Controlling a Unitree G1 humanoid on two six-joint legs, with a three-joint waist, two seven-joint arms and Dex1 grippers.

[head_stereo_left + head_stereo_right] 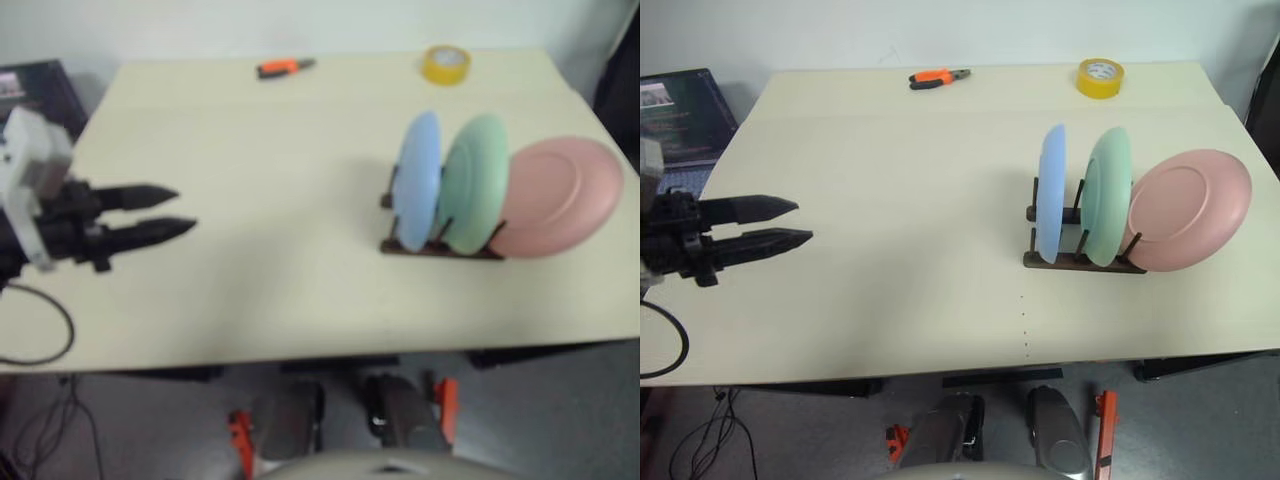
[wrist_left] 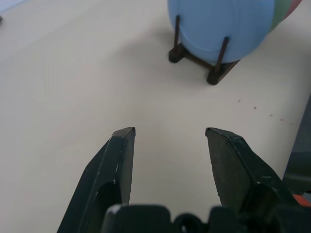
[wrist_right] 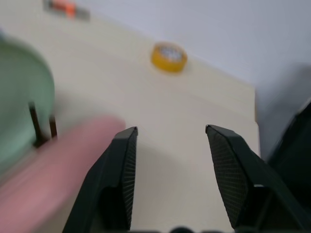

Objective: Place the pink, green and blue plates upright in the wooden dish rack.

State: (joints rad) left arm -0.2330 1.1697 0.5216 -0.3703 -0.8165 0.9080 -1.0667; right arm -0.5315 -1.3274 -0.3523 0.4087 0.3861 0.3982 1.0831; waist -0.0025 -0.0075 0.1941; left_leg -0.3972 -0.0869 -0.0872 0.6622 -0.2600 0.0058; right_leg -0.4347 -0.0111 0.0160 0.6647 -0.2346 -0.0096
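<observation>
On the right half of the table, the wooden dish rack (image 1: 1080, 260) holds the blue plate (image 1: 1052, 190) and the green plate (image 1: 1108, 195) upright between its pegs. The pink plate (image 1: 1190, 210) stands at the rack's right end and leans outward to the right. My left gripper (image 1: 805, 222) hovers over the table's left side, far from the rack, pointing toward it, open and holding nothing. In the left wrist view the blue plate (image 2: 221, 24) faces the open fingers (image 2: 121, 155). My right gripper (image 3: 171, 130) is open and holds nothing, with the pink plate (image 3: 53, 165) and green plate (image 3: 19, 97) beside it.
A yellow tape roll (image 1: 1100, 77) and orange-handled pliers (image 1: 938, 76) lie at the table's far edge. A dark box (image 1: 685, 110) stands off the table's left corner. A black cable (image 1: 665, 340) loops by the front left edge. Bare tabletop (image 1: 920, 200) stretches between my left gripper and the rack.
</observation>
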